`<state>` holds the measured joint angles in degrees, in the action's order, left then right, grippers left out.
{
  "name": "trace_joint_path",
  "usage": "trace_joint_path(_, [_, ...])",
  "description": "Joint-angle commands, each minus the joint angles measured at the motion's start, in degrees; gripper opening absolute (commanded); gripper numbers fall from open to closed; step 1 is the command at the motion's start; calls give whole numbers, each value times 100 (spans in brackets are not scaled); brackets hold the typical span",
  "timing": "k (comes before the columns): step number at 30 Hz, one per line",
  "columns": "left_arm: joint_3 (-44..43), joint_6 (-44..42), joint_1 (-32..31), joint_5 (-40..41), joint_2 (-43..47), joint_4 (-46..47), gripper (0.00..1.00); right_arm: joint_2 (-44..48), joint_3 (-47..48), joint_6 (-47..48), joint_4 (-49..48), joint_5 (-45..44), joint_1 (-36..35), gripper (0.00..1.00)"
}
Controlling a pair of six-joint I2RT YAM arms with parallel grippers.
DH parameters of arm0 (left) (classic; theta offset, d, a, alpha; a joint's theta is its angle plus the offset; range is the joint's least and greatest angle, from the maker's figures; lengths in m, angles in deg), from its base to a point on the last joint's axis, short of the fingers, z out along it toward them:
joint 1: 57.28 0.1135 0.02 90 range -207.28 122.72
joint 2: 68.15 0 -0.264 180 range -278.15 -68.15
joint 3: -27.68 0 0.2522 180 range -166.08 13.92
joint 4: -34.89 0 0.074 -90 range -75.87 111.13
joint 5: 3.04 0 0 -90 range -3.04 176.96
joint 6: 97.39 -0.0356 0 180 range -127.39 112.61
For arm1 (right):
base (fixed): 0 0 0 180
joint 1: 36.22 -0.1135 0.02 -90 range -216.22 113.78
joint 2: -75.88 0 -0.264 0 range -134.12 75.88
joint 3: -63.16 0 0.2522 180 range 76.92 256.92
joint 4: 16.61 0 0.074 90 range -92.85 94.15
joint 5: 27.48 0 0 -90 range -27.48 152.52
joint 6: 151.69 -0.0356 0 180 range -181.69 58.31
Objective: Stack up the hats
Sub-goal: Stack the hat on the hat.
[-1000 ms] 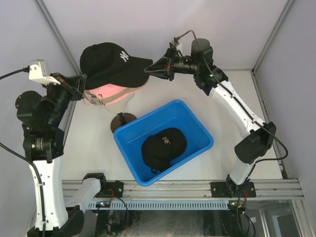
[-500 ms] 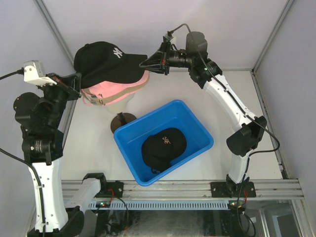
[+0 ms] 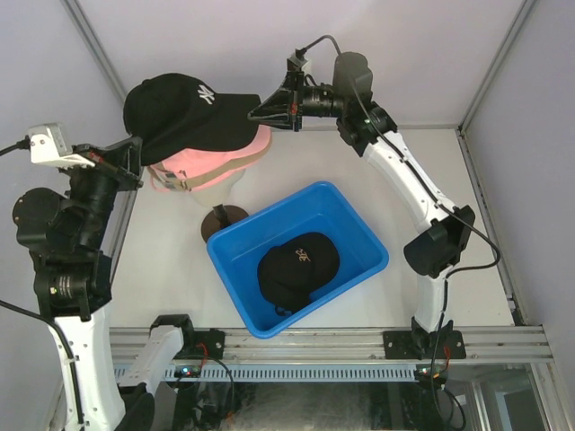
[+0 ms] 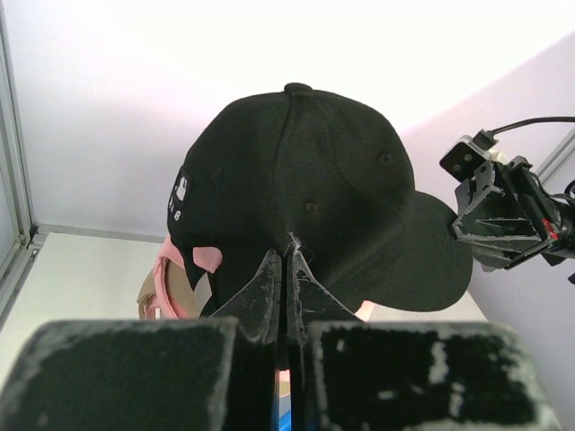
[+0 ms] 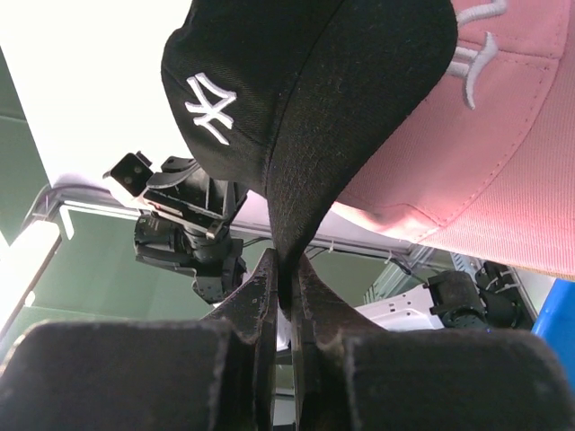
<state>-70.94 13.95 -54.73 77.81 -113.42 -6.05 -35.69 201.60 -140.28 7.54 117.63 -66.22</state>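
Observation:
A black cap with a white NY logo [image 3: 184, 108] hangs in the air above a pink cap [image 3: 208, 165] that sits on the mannequin head. My left gripper [image 3: 137, 151] is shut on the black cap's back edge [image 4: 296, 189]. My right gripper [image 3: 256, 113] is shut on its brim [image 5: 323, 135]. The pink cap also shows in the right wrist view [image 5: 503, 153] and in the left wrist view [image 4: 171, 278]. A tan strap [image 3: 175, 182] shows below the pink cap. A second black cap with a small orange mark [image 3: 298, 267] lies in the blue bin.
The blue plastic bin [image 3: 359, 235] stands at the table's middle. The mannequin head's brown base [image 3: 223, 218] stands just left of the bin. Metal frame posts run along both sides and the rear wall is close behind the caps.
Both grippers have lifted the black NY cap up and to the left, away from the pink cap. The right arm has stretched further left and the left arm has drawn back.

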Motion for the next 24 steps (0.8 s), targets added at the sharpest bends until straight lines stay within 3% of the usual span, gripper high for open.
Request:
trace_joint_path(1, [-113,-217,65,301,314,307,0,-149,310,60,-453,31,134,0])
trace_joint_path(16, [715,-158,-2,185,458,191,0,-377,116,60,-1533,313,443,0])
trace_joint_path(24, [693,-384,-541,717,121,344,0,-891,679,60,-1532,277,571,0])
